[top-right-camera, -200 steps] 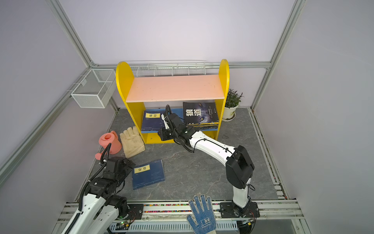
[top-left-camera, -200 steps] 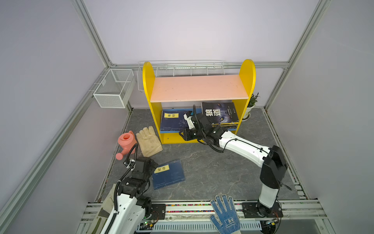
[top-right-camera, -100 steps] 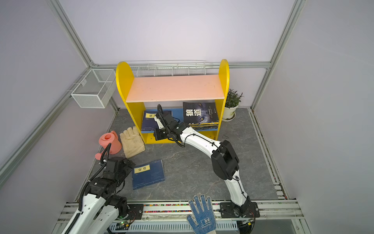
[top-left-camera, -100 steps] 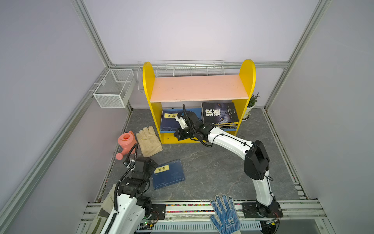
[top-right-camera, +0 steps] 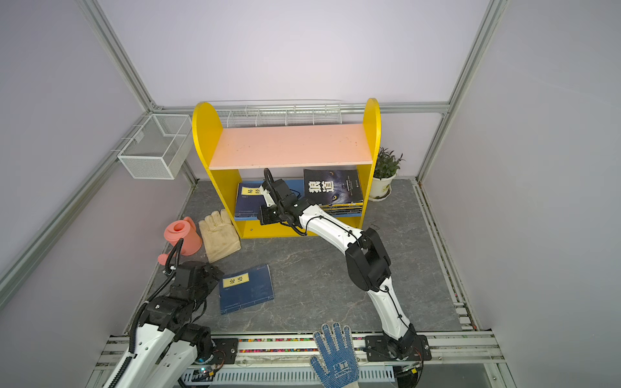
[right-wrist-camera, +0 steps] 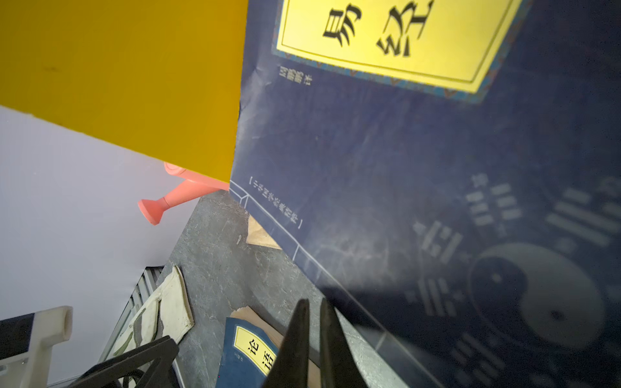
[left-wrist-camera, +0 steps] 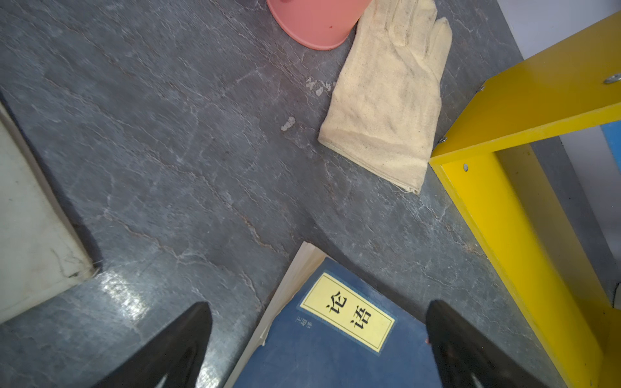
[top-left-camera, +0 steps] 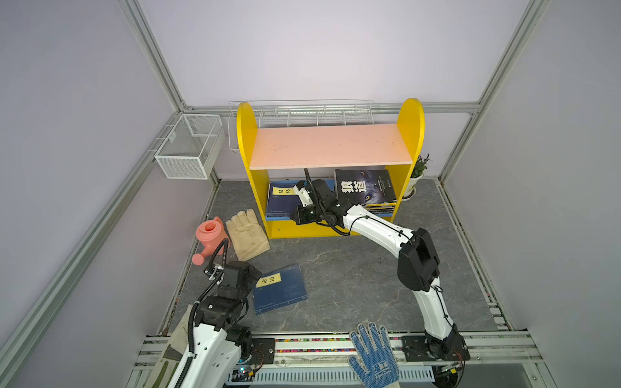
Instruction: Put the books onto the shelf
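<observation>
Both hands are empty: left hand (left-wrist-camera: 317, 305) wide over the "论语" book (top-left-camera: 280, 295), right hand (right-wrist-camera: 312, 304) narrow beside the shelved "易经" book (right-wrist-camera: 369, 168).

1. The shelf (top-left-camera: 331, 147) is stood at the back of the floor (top-left-camera: 353, 278), with a wire rack (top-left-camera: 302, 114) behind it.
2. In its lower tier, one book (top-left-camera: 280, 201) is laid at the left and a stack of books (top-left-camera: 366, 189) at the right.
3. A mesh basket (top-left-camera: 188, 147) is hung to the shelf's left, and a potted plant (top-right-camera: 384, 174) is set just to its right.
4. A glove (top-left-camera: 247, 235) is laid before the shelf's left panel, with a watering can (top-left-camera: 210, 235) just beside it on the left.
5. Well before the shelf, a further book (top-left-camera: 280, 292) is laid on the floor.
6. A second glove (top-left-camera: 373, 356) is laid on the front rail (top-left-camera: 302, 346).
</observation>
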Motion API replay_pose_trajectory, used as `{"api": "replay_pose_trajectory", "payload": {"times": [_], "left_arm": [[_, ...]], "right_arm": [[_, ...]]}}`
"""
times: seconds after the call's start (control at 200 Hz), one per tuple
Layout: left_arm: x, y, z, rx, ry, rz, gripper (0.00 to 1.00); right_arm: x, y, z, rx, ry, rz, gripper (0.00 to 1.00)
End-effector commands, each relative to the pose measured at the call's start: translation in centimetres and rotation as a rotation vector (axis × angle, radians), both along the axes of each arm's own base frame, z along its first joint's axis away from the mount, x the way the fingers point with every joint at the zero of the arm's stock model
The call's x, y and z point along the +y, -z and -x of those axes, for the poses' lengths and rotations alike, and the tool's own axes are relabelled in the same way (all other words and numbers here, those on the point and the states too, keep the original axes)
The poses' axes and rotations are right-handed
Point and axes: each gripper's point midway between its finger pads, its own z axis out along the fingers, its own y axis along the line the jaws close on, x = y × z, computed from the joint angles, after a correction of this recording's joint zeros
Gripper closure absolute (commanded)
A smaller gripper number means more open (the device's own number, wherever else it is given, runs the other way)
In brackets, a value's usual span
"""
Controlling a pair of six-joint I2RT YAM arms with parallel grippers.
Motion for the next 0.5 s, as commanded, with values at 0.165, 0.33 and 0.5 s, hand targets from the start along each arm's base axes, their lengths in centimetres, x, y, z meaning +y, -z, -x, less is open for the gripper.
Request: {"api": "replay_pose_trajectory", "payload": {"times": [0.165,0.33,0.5], "left_arm": [[0.52,-0.04,0.37,0.01,-0.031,-0.008,0.0],[0.46,0.01,0.32,0.013,-0.029,-0.006,0.0],[0.43,0.03,0.32,0.014,-0.026,-0.007,0.0]], "right_arm": [[0.56,0.53,-0.23,0.008,-0.021,-0.009,0.87],[0.61,0.97,-0.4,0.015,-0.013,-0.007,0.87],[0.59,1.39,-0.98,0.01,-0.002,0.0,0.87]]}}
